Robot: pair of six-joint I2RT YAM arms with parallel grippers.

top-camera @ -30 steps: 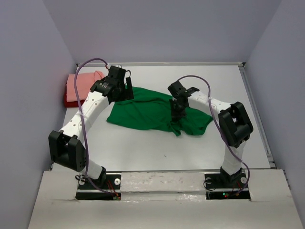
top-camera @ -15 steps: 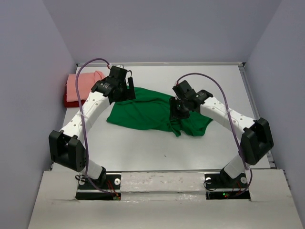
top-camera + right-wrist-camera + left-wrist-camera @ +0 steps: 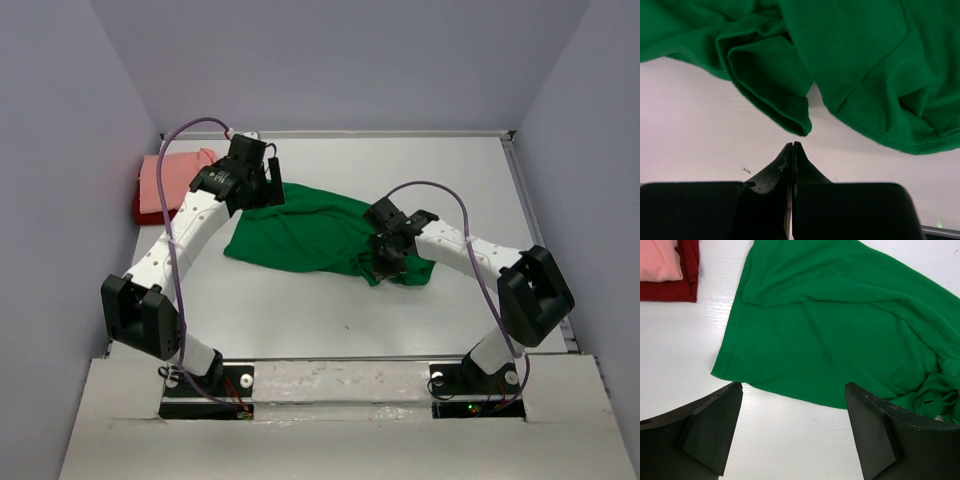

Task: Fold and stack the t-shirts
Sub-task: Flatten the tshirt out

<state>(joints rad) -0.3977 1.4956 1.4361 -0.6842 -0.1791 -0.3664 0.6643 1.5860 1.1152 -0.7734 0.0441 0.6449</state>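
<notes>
The right gripper (image 3: 792,146), shut and empty, sits lower centre, just below the green t-shirt (image 3: 850,55). The left gripper (image 3: 793,387) gapes over its hem.

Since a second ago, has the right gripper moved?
Yes. The right gripper has come toward the near edge of the table, from the middle of the green t-shirt to its hem, shut, empty.
</notes>
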